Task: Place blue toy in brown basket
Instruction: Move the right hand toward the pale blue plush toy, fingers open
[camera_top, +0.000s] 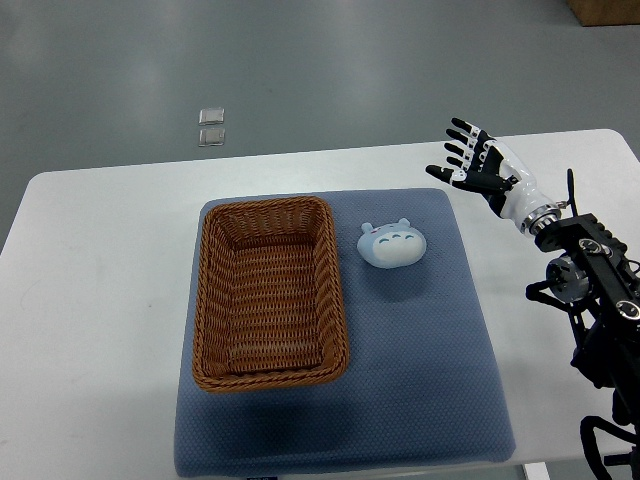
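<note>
Right robot hand open, empty, upper right of frame, well apart from blue toy. Risk: rounded toy slips from fingers, or catches rim of brown basket just beside it.

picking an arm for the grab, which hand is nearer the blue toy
Right. The right hand hovers open up and to the right of the blue toy, apart from it. The left hand is not in view.

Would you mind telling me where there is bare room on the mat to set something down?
The mat is bare along its near strip, below the brown basket, and right of it below the blue toy. The only tight gap is between toy and basket. The right hand hovers open beyond the mat's far right corner.
</note>
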